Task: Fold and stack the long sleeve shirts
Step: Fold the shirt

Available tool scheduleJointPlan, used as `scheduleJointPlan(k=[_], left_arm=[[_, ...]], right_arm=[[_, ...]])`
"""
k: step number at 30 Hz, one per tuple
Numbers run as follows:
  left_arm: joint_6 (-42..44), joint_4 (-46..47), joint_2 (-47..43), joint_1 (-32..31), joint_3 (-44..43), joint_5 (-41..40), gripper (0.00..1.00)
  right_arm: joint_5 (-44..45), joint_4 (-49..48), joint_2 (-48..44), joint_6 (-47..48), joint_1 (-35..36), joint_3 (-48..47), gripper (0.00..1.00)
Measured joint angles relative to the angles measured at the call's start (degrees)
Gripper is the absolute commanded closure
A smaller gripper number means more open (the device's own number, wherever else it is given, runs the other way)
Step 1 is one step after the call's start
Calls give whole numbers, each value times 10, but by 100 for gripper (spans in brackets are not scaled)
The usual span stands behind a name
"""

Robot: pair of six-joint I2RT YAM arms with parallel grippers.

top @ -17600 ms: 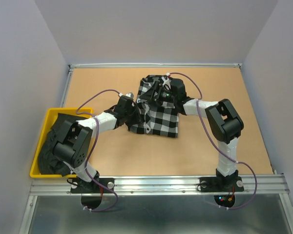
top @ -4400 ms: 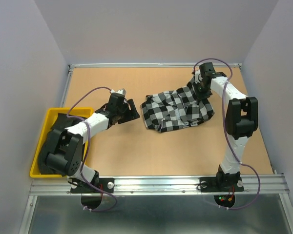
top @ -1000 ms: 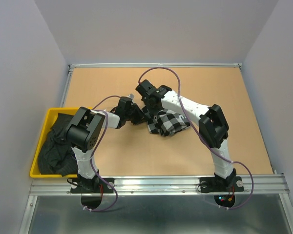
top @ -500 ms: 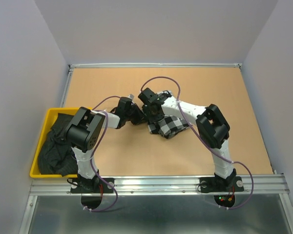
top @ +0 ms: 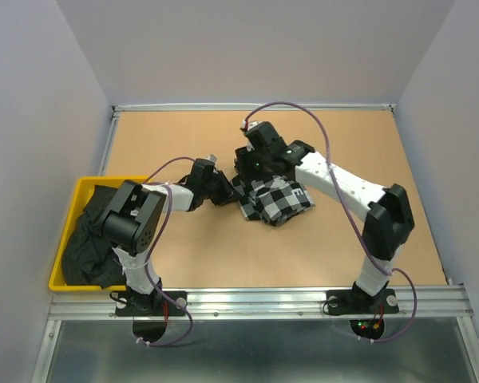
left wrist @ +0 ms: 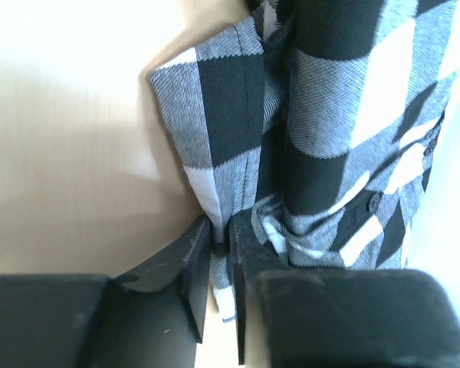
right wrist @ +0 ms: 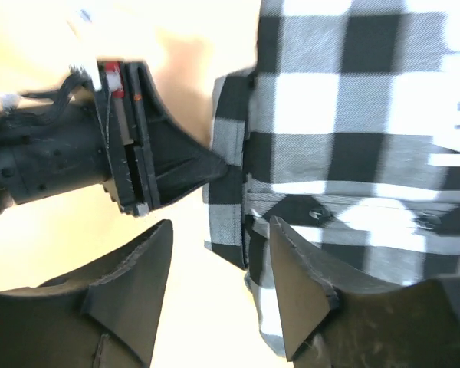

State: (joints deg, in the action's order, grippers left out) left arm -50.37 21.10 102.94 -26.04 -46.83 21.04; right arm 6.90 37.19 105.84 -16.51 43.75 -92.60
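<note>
Table: flat tan board, matte, light wood tone. Thin metal strip along the far edge and down the left side.

Walls: plain pale grey-lilac on three sides, back wall, left wall, right wall. All three rise straight from the table edges.

Near edge: ribbed aluminium rail across the full width; dull grey metal sheet below it.

Yellow bin at the table's left side, near the rail.

Light even and diffuse, shadows soft. In the wrist views the board looks washed out to cream.
</note>
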Motion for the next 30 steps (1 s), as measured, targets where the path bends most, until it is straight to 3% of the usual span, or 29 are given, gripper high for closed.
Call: scheduleJointPlan(k=[2, 6, 9, 15, 19, 24, 30], left_arm=[[5, -23, -21, 0, 0, -9, 64], [21, -68, -70, 3, -2, -30, 46], [35, -108, -102, 3, -20, -47, 43], [43, -138, -113, 3, -97, -56, 44], [40, -136, -48, -12, -224, -51, 51], [36, -123, 32, -39, -297, -49, 57], [33, -126, 129, -38, -327, -48, 62]], right_arm=[[-10, -10, -51, -2, -21, 21, 41], [-30, -25, -127, -11, -67, 82, 46], [-69, -52, -175, -28, -107, 158, 53], [-177, -129, -234, -75, -155, 321, 71], [-239, -196, -242, -109, -172, 385, 78], [-309, -299, -242, -151, -179, 440, 82], [-373, -415, -219, -193, -179, 512, 83]])
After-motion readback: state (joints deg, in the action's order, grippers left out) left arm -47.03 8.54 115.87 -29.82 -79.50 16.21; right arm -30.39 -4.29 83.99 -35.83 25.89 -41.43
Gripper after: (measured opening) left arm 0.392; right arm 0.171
